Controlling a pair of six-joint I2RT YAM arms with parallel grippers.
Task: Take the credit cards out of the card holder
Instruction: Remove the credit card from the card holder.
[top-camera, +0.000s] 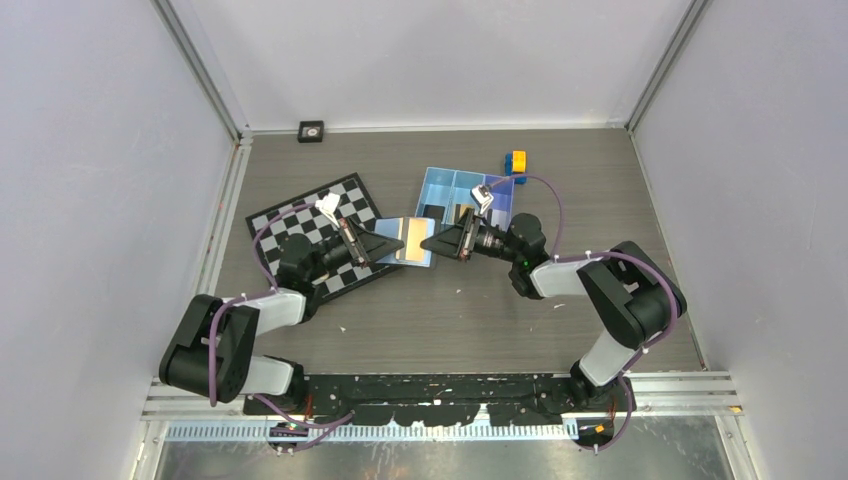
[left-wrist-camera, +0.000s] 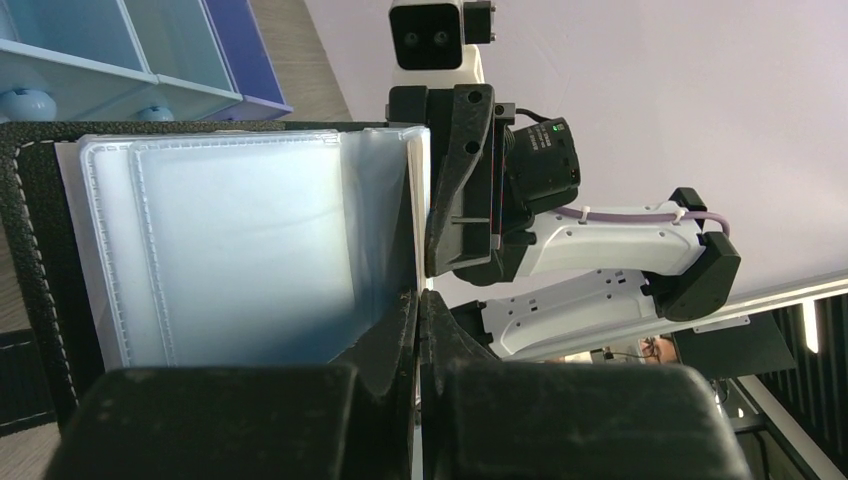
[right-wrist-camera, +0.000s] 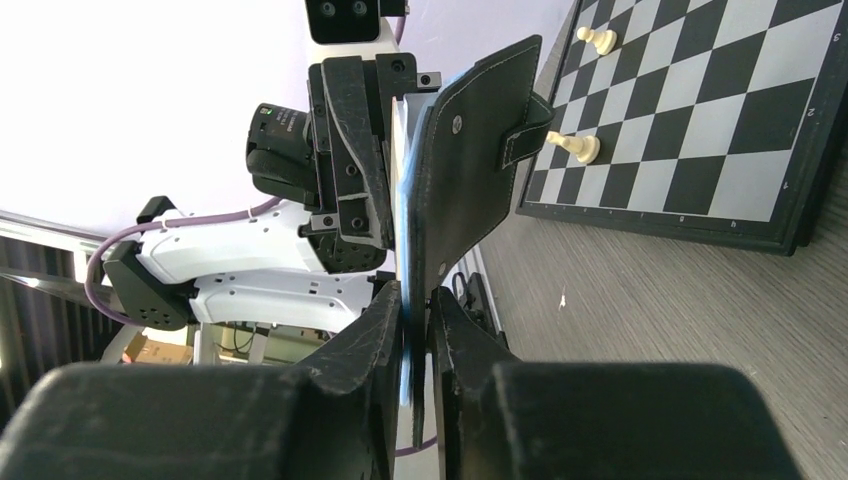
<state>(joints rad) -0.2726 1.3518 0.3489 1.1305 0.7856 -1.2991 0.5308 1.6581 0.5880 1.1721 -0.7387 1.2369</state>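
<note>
The card holder (top-camera: 405, 243) is held open and upright off the table, between both sets of fingers. One edge is clamped by the left gripper (left-wrist-camera: 418, 312), whose fingers are pressed tight together. The opposite edge is pinched in the narrow gap of the right gripper (right-wrist-camera: 416, 305). The pale clear sleeves are shown by the left wrist view and the top view, and the black outer face with its snap tab only by the right wrist view. A gold-orange patch (top-camera: 412, 238) on the holder is seen only from above. A chessboard (right-wrist-camera: 700, 120) lies beyond the right fingers, and a blue tray (left-wrist-camera: 150, 50) beyond the left.
</note>
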